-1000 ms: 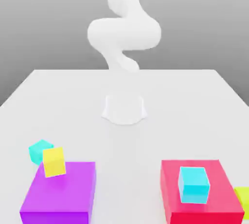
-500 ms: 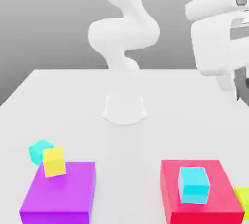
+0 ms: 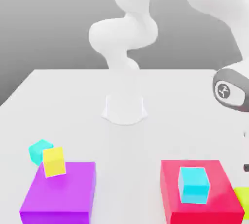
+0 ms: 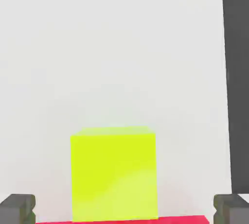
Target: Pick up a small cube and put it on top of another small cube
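Bright, even light — faint shadows, perhaps slightly soft edges.

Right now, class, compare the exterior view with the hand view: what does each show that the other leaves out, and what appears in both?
Exterior view alone: the white arm on its round base, the yellow cube leaning at the edge of the purple block, a teal cube behind it, and a cyan cube on top of the red block.

Hand view alone: the open claw, its two dark fingertips standing wide on either side of the lime cube.

Both: the lime cube, cut off at the exterior view's right edge beside the red block, and the white table.
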`<move>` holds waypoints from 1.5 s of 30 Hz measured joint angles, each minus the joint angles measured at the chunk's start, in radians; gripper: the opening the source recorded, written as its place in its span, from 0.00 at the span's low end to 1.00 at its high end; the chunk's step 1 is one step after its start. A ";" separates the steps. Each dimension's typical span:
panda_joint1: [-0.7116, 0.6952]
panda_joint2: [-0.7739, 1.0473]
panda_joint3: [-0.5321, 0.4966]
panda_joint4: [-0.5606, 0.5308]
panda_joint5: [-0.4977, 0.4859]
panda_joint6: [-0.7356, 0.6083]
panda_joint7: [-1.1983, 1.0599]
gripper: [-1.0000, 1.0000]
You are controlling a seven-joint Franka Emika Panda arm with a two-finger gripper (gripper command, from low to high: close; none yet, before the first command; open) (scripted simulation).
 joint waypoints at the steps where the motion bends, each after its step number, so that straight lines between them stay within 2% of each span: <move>1: 0.003 0.035 -0.003 0.007 -0.003 0.027 0.001 0.00; 8: 0.004 0.044 -0.004 0.009 -0.005 0.032 0.001 0.00; 12: -0.003 -0.073 0.004 -0.015 0.010 -0.061 -0.005 0.00; 14: 0.014 -0.095 -0.003 -0.026 -0.001 -0.064 0.029 0.00; 20: 0.046 -0.219 -0.084 -0.127 -0.135 -0.016 0.106 0.00; 27: 0.037 -0.379 -0.175 -0.266 -0.356 0.059 0.226 0.00; 34: -0.229 -0.497 -0.306 -0.359 -0.378 0.019 0.193 0.00; 40: -0.415 -0.579 -0.421 -0.436 -0.333 -0.023 0.118 0.00; 45: -0.530 -0.636 -0.560 -0.500 -0.282 -0.055 0.046 0.00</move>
